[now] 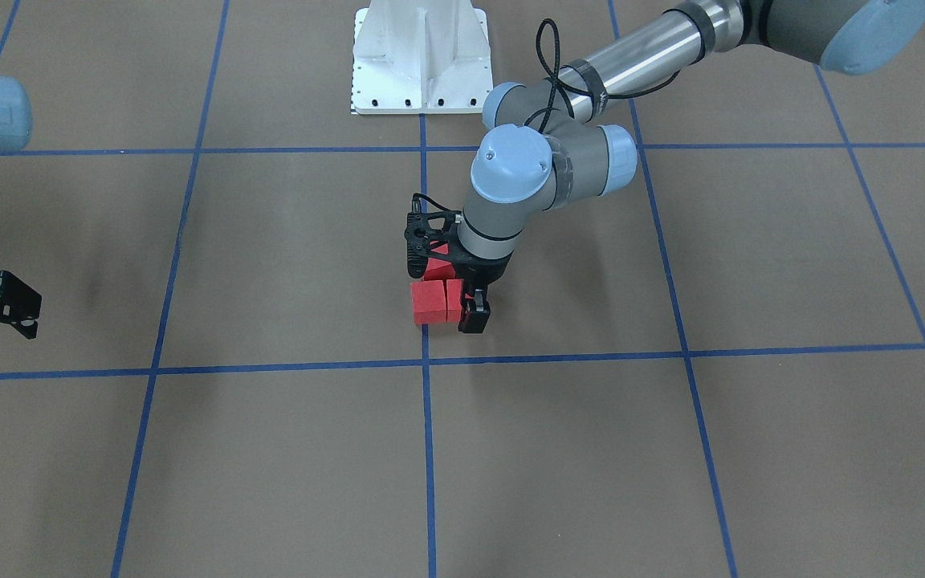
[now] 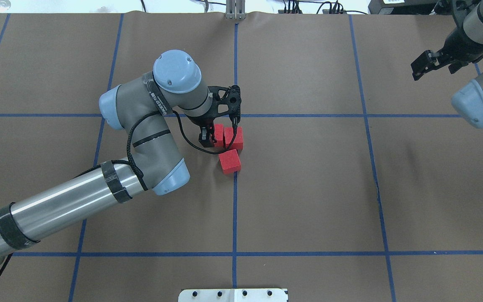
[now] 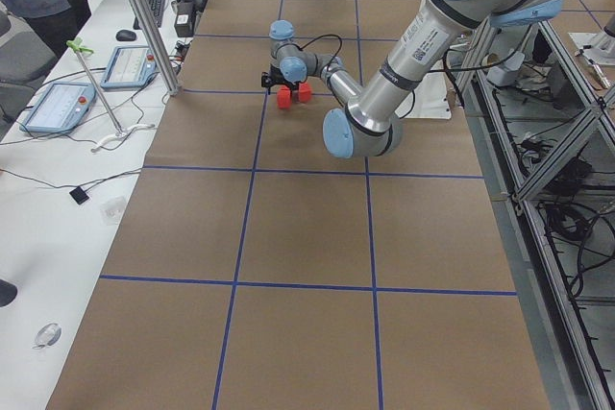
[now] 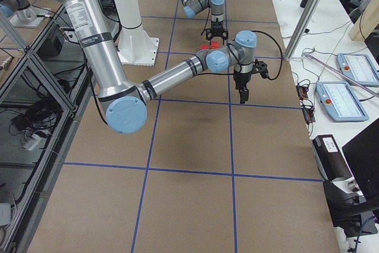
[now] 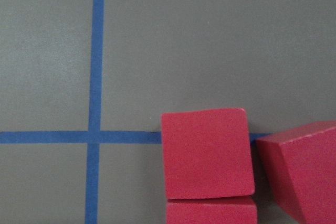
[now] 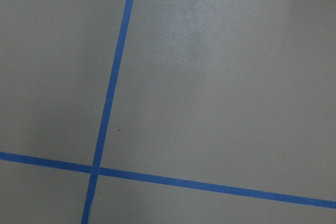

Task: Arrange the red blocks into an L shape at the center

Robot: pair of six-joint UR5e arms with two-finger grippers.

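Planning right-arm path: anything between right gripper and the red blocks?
Overhead view: only bare brown floor and blue tape lines between right gripper and red blocks.

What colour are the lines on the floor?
The lines are blue, clearest in the overhead view.

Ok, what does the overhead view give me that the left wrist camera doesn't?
Only overhead: the left arm with the left gripper down at the red blocks, the right gripper far off to the side, and the white base. Only wrist: a close look at the seams, two blocks flush, the third block turned askew with a gap. Both: three blocks by the blue tape line.
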